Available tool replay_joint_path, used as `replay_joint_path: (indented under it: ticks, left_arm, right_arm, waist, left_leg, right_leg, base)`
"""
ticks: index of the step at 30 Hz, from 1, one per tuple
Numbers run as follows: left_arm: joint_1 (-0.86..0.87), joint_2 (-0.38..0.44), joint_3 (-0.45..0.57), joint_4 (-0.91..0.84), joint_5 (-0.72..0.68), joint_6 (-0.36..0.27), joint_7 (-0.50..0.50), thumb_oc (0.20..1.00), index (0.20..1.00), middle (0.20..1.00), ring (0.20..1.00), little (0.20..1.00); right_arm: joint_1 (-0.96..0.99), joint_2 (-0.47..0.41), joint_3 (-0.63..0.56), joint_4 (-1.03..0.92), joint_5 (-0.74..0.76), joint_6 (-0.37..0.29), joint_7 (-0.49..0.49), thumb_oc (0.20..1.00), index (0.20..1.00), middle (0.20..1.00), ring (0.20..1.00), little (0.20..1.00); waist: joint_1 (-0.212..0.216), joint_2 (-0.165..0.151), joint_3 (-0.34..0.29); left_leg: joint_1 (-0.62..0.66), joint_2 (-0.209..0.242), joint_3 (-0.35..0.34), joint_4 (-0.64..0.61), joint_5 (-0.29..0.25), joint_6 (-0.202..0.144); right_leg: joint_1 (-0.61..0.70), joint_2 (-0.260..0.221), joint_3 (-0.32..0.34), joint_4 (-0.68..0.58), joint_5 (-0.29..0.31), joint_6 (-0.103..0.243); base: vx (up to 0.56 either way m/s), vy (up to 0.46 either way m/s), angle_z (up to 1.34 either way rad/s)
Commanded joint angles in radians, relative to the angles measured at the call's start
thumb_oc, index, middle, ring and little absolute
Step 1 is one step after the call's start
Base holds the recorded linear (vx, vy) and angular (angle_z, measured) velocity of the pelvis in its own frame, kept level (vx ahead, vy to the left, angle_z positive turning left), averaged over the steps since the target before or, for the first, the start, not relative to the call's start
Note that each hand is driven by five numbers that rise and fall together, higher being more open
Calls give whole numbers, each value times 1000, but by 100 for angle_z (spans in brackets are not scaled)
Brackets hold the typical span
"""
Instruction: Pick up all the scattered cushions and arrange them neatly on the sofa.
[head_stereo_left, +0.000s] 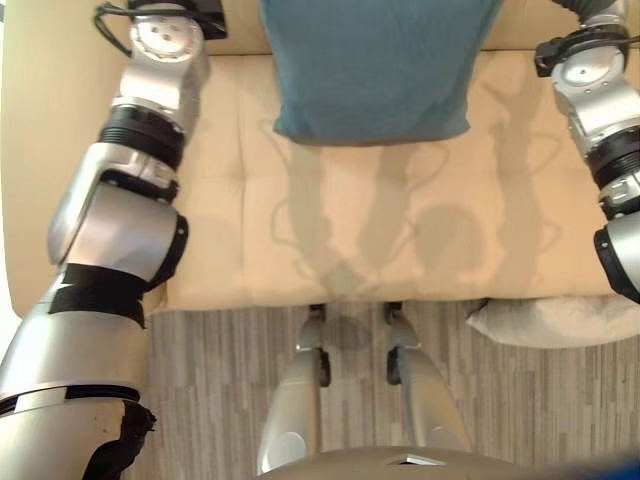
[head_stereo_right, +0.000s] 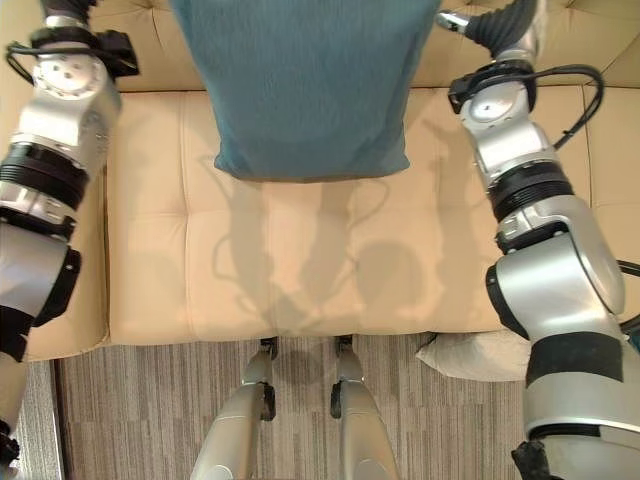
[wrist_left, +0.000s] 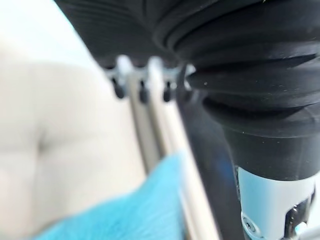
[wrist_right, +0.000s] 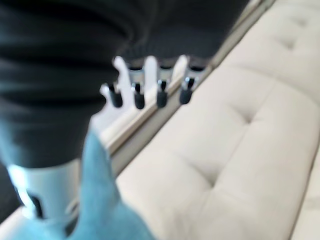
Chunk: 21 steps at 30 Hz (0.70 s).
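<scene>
teal cushion (head_stereo_right: 310, 90) upright against the sofa (head_stereo_left: 400, 250) back, left hand (wrist_left: 142, 90) and right hand (wrist_right: 150, 90) grip can't tell, next pale cushion (head_stereo_left: 560, 320) on floor.

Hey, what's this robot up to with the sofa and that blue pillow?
It is tidying cushions onto the cream sofa. Both arms reach forward on either side of a teal cushion at the back of the seat; the left hand and the right hand sit beside its edges, though I can't tell whether either one is gripping it. Another pale cushion lies on the floor by the sofa's front, on the robot's right, not yet picked up.
</scene>
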Motion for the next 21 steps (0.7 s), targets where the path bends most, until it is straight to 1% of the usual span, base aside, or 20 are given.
replay_joint_path:
  ticks: [1,4,8,9,10,11,12,13,14,16,17,18,19,21]
  left_arm:
    - [-22,16,-6,44,-38,-46,-14,1000,1000,1000,1000,1000]
    - [13,31,7,26,-37,-50,-23,1000,1000,1000,1000,1000]
    - [141,71,29,-90,8,-61,-45,1000,1000,1000,1000,1000]
    - [252,82,69,-188,26,-68,-55,1000,1000,1000,1000,1000]
    - [256,82,70,-191,27,-67,-54,1000,1000,1000,1000,1000]
    - [385,86,123,-290,41,-78,-69,1000,1000,1000,1000,1000]
    - [466,76,157,-344,54,-78,-73,1000,1000,1000,1000,1000]
    - [470,76,158,-348,56,-76,-71,1000,1000,1000,1000,1000]
    - [572,63,214,-417,61,-82,-73,1000,1000,1000,1000,1000]
    - [714,31,272,-511,106,-76,-82,1000,1000,1000,1000,1000]
    - [843,-21,322,-566,138,-67,-98,1000,1000,1000,1000,1000]
    - [902,-48,338,-582,161,-59,-106,1000,1000,1000,1000,1000]
    - [1030,-116,377,-609,191,-40,-128,1000,1000,1000,1000,1000]
    - [1143,-179,411,-612,206,-21,-146,1000,1000,1000,1000,1000]
  right_arm:
    - [-30,-50,12,42,66,-34,6,1000,1000,1000,1000,1000]
    - [7,-73,-4,28,73,-40,12,1000,1000,1000,1000,1000]
    - [134,-110,-57,-55,65,-55,34,1000,1000,1000,1000,1000]
    - [228,-125,-92,-147,40,-60,47,1000,1000,1000,1000,1000]
    - [232,-125,-94,-150,38,-59,47,1000,1000,1000,1000,1000]
    - [352,-130,-159,-234,6,-70,61,1000,1000,1000,1000,1000]
    - [432,-128,-207,-286,-7,-78,68,1000,1000,1000,1000,1000]
    - [438,-128,-210,-290,-8,-77,68,1000,1000,1000,1000,1000]
    - [532,-113,-263,-347,-25,-81,72,1000,1000,1000,1000,1000]
    - [670,-76,-358,-414,-55,-89,84,1000,1000,1000,1000,1000]
    - [787,-33,-419,-455,-92,-92,110,1000,1000,1000,1000,1000]
    - [847,-4,-449,-474,-105,-94,121,1000,1000,1000,1000,1000]
    - [968,53,-493,-515,-150,-87,150,1000,1000,1000,1000,1000]
    - [1071,109,-527,-533,-179,-82,178,1000,1000,1000,1000,1000]
  waist:
    - [15,0,-73]
    - [15,-1,-77]
    - [15,-2,-82]
    - [12,-6,-84]
    - [12,-6,-86]
    - [10,-9,-89]
    - [10,-10,-91]
    - [10,-11,-93]
    - [8,-12,-97]
    - [8,-15,-109]
    - [5,-20,-116]
    - [4,-21,-121]
    - [4,-25,-127]
    - [2,-28,-135]
  left_leg:
    - [9,-13,-1,-1,-58,-98]
    - [20,-12,0,-1,-59,-99]
    - [56,-11,1,-1,-67,-98]
    - [87,-11,4,-1,-75,-95]
    - [84,-12,4,-1,-70,-95]
    - [111,-9,6,-1,-80,-93]
    - [136,-8,7,-1,-90,-93]
    - [134,-9,7,-1,-86,-92]
    - [150,-7,9,-1,-91,-91]
    - [185,-3,13,-1,-104,-88]
    - [216,0,15,-1,-113,-85]
    - [235,2,16,-1,-118,-83]
    - [272,7,18,-1,-126,-82]
    - [306,11,18,-1,-134,-80]
  right_leg:
    - [8,-29,-31,5,-45,102]
    - [19,-30,-34,4,-47,101]
    - [57,-31,-38,3,-55,99]
    - [86,-30,-40,3,-61,96]
    - [84,-31,-40,3,-58,96]
    - [111,-33,-43,3,-66,94]
    - [137,-32,-46,3,-75,92]
    - [135,-33,-46,3,-72,93]
    - [150,-33,-46,3,-77,92]
    - [188,-34,-51,3,-87,89]
    - [222,-36,-52,3,-96,87]
    - [242,-36,-54,3,-100,86]
    - [279,-39,-59,3,-111,86]
    - [314,-39,-63,3,-119,82]
  base:
    - [0,0,0]
    - [0,0,0]
    - [0,0,0]
    - [0,0,0]
    - [0,0,0]
    - [0,0,0]
    - [0,0,0]
    - [0,0,0]
    - [22,3,3]
    - [73,-4,3]
    - [89,-9,1]
    - [103,-21,0]
    - [66,-15,0]
    - [52,-12,-2]
